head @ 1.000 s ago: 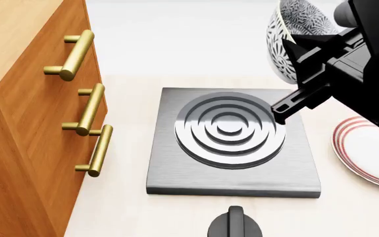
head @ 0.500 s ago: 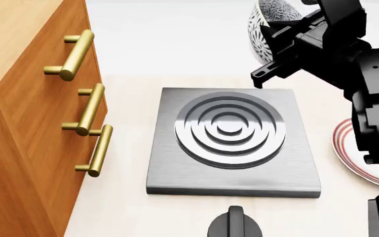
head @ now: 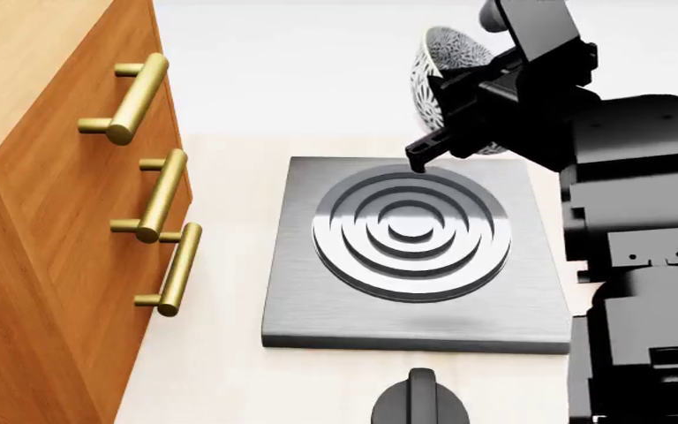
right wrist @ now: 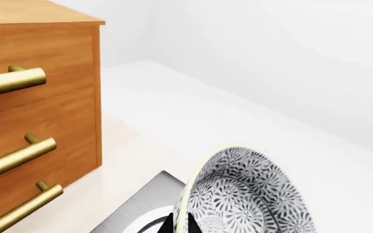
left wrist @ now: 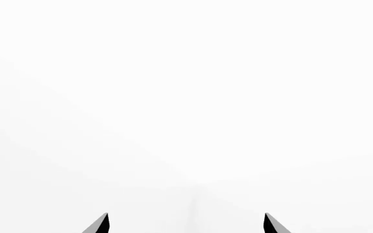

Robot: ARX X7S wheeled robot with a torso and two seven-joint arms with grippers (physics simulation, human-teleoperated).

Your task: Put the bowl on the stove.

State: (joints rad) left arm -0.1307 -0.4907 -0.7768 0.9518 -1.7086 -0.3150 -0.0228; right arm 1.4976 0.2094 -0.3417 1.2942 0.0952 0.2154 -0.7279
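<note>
The bowl (head: 448, 75) hangs in the air above the far right corner of the stove (head: 416, 256), tipped well onto its side so that its patterned inside faces outward rather than up. The right gripper (head: 440, 132) is clenched on the bowl's rim, one black finger reaching down toward the slab's far edge; in the right wrist view the bowl (right wrist: 245, 194) fills the lower frame with a dark fingertip pinching its near rim, and a sliver of the stove (right wrist: 141, 208) shows beneath it. The bowl is not yet touching the stove. To finish well, I would judge that the arm should carry the bowl toward the centre of the stove's ringed burner (head: 412, 231), level the wrist so the base faces down, then lower slowly until the foot sits flat before letting go; released while tilted, it would likely roll off toward the cabinet (head: 45, 221) left of the stove or the knob (head: 422, 402) in front of it. The left gripper (left wrist: 186, 225) shows only two dark tips against blank white; they stand apart and appear empty, though little of them is visible.
</note>
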